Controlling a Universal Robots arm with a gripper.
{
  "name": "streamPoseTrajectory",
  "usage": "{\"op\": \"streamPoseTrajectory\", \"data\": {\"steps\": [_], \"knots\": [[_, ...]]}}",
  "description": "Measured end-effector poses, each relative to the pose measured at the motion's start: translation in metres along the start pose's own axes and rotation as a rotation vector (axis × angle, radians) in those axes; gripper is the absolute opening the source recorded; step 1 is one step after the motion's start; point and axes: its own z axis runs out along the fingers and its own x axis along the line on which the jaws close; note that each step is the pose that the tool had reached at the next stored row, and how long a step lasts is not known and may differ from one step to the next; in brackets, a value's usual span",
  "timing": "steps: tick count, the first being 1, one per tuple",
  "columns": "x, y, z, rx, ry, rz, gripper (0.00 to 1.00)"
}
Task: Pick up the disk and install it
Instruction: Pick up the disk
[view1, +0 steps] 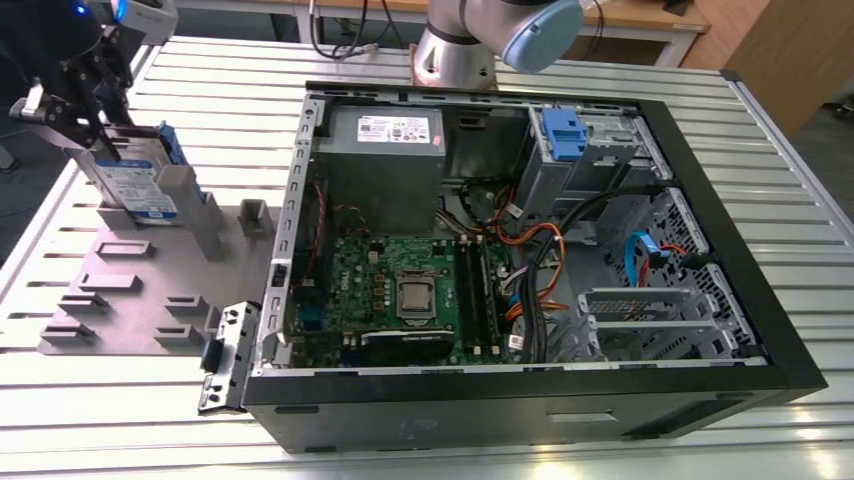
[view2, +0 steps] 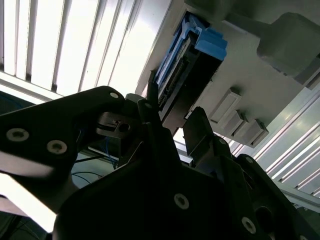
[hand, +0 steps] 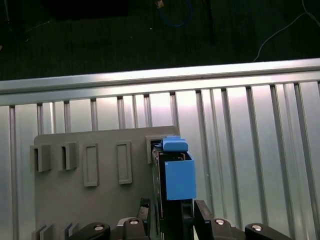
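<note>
Disk (view1: 140, 187) stands on edge in the grey fixture (view1: 134, 300), ten o'clock off the case (view1: 747, 340). Gripper (view1: 94, 120) is right over it, jaws straddling both faces. Clamped or not, can't tell.

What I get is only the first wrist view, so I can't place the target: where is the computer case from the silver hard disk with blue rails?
Observer: The open black computer case lies to the exterior view's right of the silver hard disk with blue rails, which stands on edge on the grey slotted fixture plate.
Operator: Where in the case is the drive cage?
Observer: The grey metal drive cage, with its blue plastic bracket, sits to the exterior view's right of the grey power supply box.
</note>
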Motion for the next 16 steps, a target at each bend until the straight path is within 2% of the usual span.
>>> {"op": "streamPoseTrajectory", "data": {"steps": [3,5,10,16], "knots": [[0.0,0.0,0.0004,0.0,0.0022,-0.032,0.47],[0.0001,0.0,0.0009,0.0038,0.0028,-0.048,0.47],[0.0001,0.0005,0.0017,0.0251,0.0027,-0.071,0.47],[0.0004,0.004,0.0021,0.0382,0.0023,-0.077,0.47]]}}
